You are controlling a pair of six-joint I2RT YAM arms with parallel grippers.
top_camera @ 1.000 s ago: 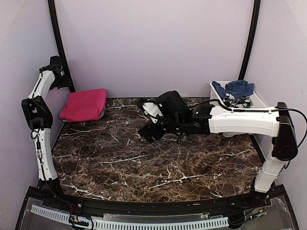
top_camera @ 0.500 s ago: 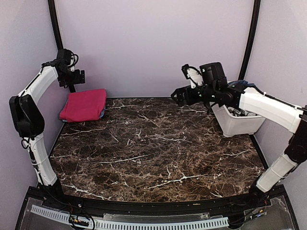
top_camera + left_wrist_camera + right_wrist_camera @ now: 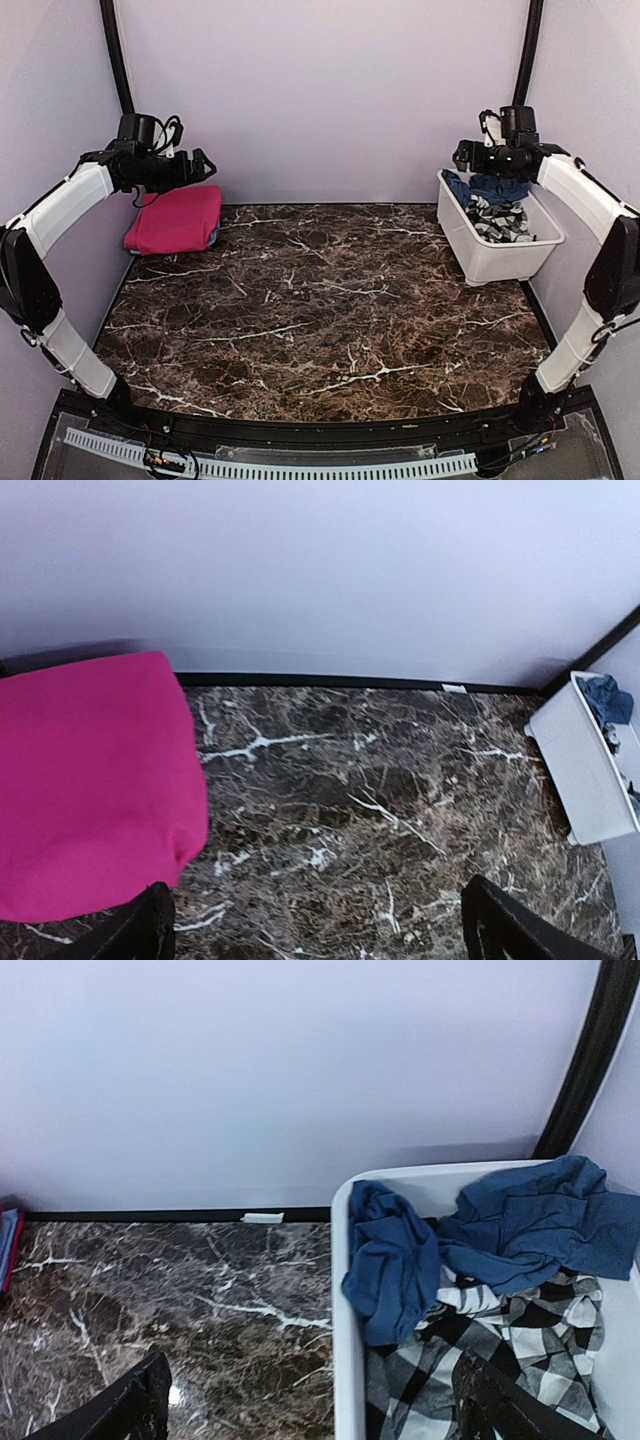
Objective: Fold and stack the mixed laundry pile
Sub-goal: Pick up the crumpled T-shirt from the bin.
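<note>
A folded magenta-pink garment (image 3: 176, 218) (image 3: 90, 780) lies at the table's back left, with a light blue edge (image 3: 214, 238) showing beneath it. The rest of the laundry sits in a white tub (image 3: 495, 255) at the back right: a dark blue garment (image 3: 490, 187) (image 3: 395, 1260) on top of a black-and-white checked one (image 3: 497, 220) (image 3: 520, 1360). My left gripper (image 3: 200, 165) (image 3: 320, 930) hovers open and empty above the pink garment's right edge. Above the tub's back left rim (image 3: 345, 1360), my right gripper (image 3: 468, 155) (image 3: 315, 1410) is open and holds nothing.
The dark marble table (image 3: 320, 300) is closed in by pale walls at the back and both sides. Black frame posts (image 3: 112, 60) (image 3: 525, 60) rise at the two back corners. The tub stands against the right wall.
My right arm has swung from the table's middle up to the back right, above the tub. My left gripper has moved right from the corner post to above the pink garment.
</note>
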